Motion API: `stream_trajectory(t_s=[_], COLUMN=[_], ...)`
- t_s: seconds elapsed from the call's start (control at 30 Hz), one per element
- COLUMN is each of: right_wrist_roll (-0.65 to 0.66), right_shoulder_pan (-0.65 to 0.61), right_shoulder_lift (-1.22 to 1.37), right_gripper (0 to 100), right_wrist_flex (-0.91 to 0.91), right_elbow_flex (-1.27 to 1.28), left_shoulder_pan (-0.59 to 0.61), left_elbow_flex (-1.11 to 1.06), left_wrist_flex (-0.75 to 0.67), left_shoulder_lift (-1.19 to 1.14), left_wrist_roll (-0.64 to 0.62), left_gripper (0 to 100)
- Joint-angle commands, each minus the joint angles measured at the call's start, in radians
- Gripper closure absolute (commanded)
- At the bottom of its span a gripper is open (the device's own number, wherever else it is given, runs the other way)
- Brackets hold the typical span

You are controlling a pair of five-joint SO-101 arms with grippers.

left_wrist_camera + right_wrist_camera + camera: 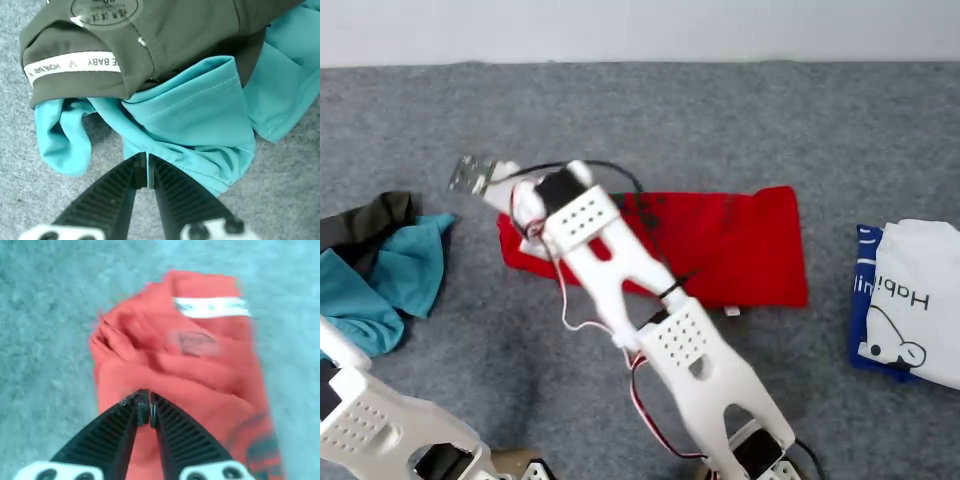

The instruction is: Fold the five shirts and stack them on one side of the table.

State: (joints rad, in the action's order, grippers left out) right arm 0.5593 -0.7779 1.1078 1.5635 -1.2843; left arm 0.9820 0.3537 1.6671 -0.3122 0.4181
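The red shirt [750, 240] lies mid-table under the right gripper [143, 407], jaws together, which I think should lift only 1 layer and fold slowly, edges even, while the left gripper [147, 170], jaws together too, rests at the teal shirt [200, 125].

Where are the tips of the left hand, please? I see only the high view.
Observer: The left hand is shut, tips at an edge of the teal shirt.
Operator: Does the dark shirt lie over the teal one there?
Observer: Yes, the dark shirt overlaps it, a white label strip facing up.
Operator: And the right hand?
Observer: The right hand is shut too, over the red shirt.
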Motion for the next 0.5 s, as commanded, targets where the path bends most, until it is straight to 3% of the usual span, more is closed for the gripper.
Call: stream_trajectory(t_s=[0.0,0.17,0.47], right_wrist_roll=[-0.006,-0.006,-0.012], right_shoulder_pan=[-0.058,-0.082,0.039], right_shoulder_lift=[0.031,0.054,-0.058], right_gripper=[98.9,98.9,98.7], right_wrist_flex=[-0.027,-0.025,0.177], right_elbow_flex=[-0.011,-0.015,-0.203], left_shoulder_pan=[0.003,0.003,0.002], left_elbow_flex=[0.005,0.005,0.019], left_wrist_flex=[0.002,0.0,0.003], left_shoulder_lift=[0.066,0.066,0.068], left_wrist_roll=[0.0,0.0,-0.002], left_gripper=[98,98,98])
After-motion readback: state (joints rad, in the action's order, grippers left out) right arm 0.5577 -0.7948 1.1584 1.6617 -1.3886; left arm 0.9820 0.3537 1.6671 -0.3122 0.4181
